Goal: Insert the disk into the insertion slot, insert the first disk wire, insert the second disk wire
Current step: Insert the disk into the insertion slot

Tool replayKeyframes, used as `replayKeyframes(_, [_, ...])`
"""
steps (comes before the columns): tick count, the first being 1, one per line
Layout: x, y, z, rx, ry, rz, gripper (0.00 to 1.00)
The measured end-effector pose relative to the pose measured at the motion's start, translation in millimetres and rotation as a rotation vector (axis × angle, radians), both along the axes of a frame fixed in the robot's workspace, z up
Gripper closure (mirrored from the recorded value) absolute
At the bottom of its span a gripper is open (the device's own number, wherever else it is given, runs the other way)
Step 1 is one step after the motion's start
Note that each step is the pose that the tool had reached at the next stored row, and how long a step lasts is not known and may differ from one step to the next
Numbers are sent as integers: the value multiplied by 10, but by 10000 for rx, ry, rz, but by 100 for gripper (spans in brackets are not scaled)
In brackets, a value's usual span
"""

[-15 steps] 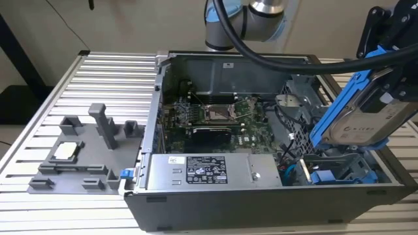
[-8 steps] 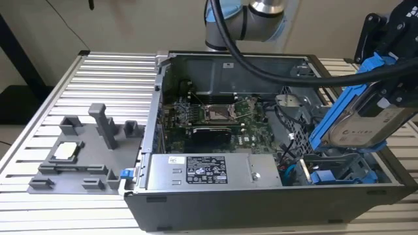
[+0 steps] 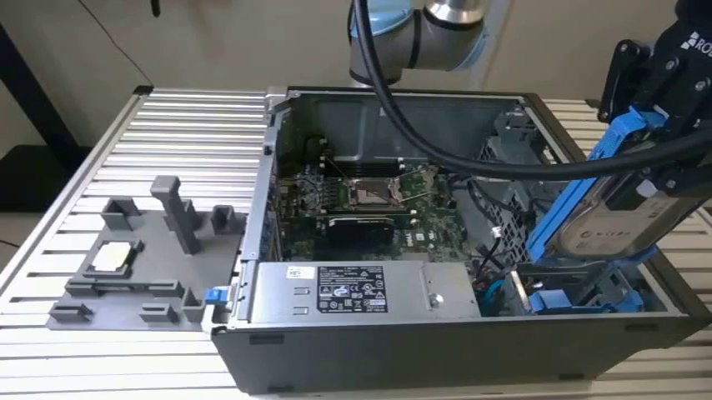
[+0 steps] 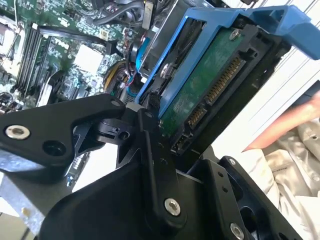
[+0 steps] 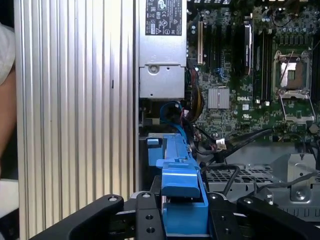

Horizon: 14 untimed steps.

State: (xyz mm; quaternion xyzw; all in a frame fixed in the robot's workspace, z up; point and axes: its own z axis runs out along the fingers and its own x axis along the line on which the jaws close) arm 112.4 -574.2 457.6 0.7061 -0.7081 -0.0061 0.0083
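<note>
One disk (image 3: 606,221), silver-grey with a pale label and clipped in a bright blue carrier frame, hangs steeply tilted at the exterior view's right. Its lower end sits just over the insertion slot (image 3: 573,287) of the grey drive cage, in the lower right corner of the open computer case (image 3: 278,167). Whether it has entered the slot cannot be told. In the second wrist view the disk (image 4: 210,85) shows its green circuit board and a row of gold connector contacts.

Beside the cage lie the grey power supply (image 3: 350,292) and, further in, the green motherboard (image 3: 368,200). A thick black cable (image 3: 445,142) sweeps across above the case. The case stands on a ribbed metal surface (image 3: 189,133). A grey fixture tray (image 3: 145,258) lies well apart at the exterior view's left. A person's arm (image 4: 287,127) is near the disk in the second wrist view.

The black gripper (image 3: 651,133) is clenched on the disk's upper end. In the first wrist view its fingers (image 5: 145,220) press against both sides of the blue frame.
</note>
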Motion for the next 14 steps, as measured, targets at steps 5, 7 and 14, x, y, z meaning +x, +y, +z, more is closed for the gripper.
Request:
replayKeyframes(5, [0,0,-61,4,-20,9,67])
replayKeyframes(7, [0,0,-66,2,-21,9,67])
replayKeyframes(14, [1,0,-77,5,-21,9,67])
